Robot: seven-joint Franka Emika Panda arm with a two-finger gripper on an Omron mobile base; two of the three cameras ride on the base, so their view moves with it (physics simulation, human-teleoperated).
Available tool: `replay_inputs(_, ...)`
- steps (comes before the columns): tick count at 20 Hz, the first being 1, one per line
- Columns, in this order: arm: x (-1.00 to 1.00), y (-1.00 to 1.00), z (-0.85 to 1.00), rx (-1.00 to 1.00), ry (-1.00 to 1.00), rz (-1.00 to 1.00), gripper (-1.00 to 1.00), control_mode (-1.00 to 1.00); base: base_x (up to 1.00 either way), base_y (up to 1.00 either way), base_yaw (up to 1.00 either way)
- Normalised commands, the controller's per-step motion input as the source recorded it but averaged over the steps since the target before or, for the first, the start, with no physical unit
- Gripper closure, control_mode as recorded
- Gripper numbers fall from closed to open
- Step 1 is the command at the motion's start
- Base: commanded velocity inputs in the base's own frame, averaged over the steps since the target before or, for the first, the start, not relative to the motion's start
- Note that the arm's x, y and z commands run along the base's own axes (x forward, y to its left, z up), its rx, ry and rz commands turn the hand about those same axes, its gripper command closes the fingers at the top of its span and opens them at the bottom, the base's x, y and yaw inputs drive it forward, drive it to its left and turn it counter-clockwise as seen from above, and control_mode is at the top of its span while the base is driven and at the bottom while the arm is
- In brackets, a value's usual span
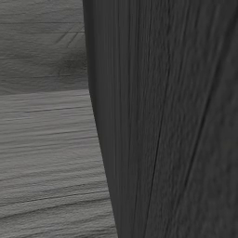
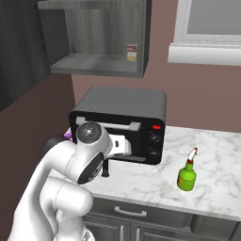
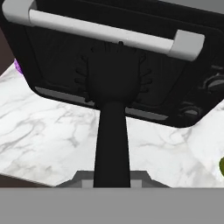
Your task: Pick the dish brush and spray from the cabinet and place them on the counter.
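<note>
Gripper [image 3: 112, 181] closed on the black dish brush [image 3: 112, 105], bristle head pointing at the toaster oven [image 2: 123, 123] door, above the marble counter [image 2: 141, 181]. Green spray bottle [image 2: 187, 176] stands upright on the counter, right of the oven.

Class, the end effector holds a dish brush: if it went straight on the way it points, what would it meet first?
Most likely the toaster oven door: the dish brush head would touch it first, though depth is unclear.
</note>
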Motion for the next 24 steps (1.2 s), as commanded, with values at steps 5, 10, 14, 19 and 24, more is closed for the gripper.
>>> replay_inputs(5,-0.04,-0.10,-0.48,0.00,0.00,0.00,1.00,-1.00,0.00,0.00,0.00)
replay_inputs(10,0.00,-0.06,-0.46,-0.01,0.00,0.00,1.00,-1.00,0.00,0.00,0.00)
replay_inputs(14,0.00,-0.02,-0.45,-0.02,0.00,0.00,1.00,-1.00,0.00,0.00,0.00)
replay_inputs(19,0.00,-0.01,-0.44,-0.03,0.00,0.00,1.00,-1.00,0.00,0.00,0.00)
replay_inputs(24,0.00,0.00,-0.37,-0.02,0.00,0.00,1.00,-1.00,0.00,0.00,0.00)
